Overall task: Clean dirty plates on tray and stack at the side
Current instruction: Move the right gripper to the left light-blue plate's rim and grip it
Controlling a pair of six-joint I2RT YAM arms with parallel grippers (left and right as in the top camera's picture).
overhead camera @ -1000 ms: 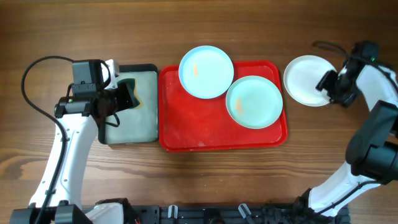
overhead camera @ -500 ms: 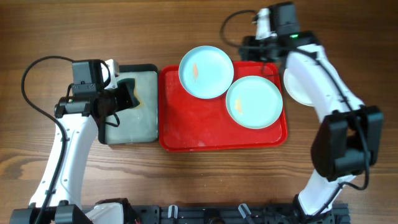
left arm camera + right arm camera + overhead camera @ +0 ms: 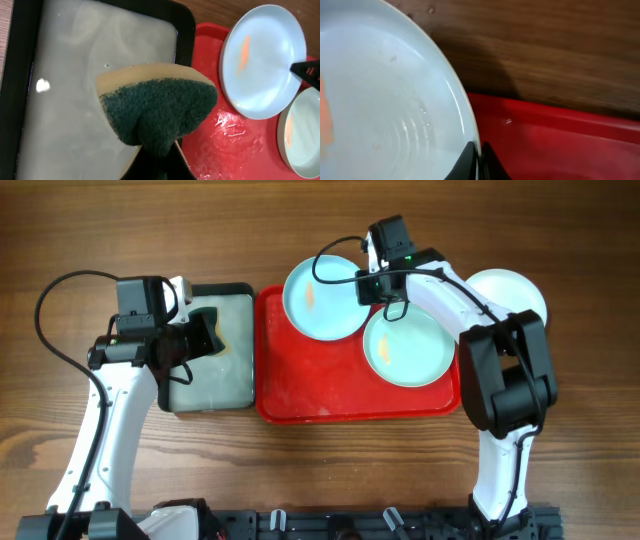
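Observation:
One turquoise plate (image 3: 318, 298) with an orange smear (image 3: 244, 47) leans over the far-left rim of the red tray (image 3: 320, 385). My right gripper (image 3: 362, 286) is shut on that plate's right rim (image 3: 470, 125), one finger on each side. A second turquoise plate (image 3: 408, 345), also smeared orange, lies flat in the tray's right half. The white plate (image 3: 512, 288) sits on the table right of the tray, partly hidden by my right arm. My left gripper (image 3: 157, 152) is shut on a green and yellow sponge (image 3: 157, 107), held over the black tray (image 3: 75, 115).
The black-rimmed tray (image 3: 215, 385) with a wet grey inside lies against the red tray's left side. Bare wooden table (image 3: 545, 50) surrounds both trays. The red tray's floor (image 3: 225, 142) looks wet. My right arm reaches across the tray's far right corner.
My right arm swung left from the white plate to the far turquoise plate and shut on its rim; that plate shifted slightly left. The left arm and sponge stayed still.

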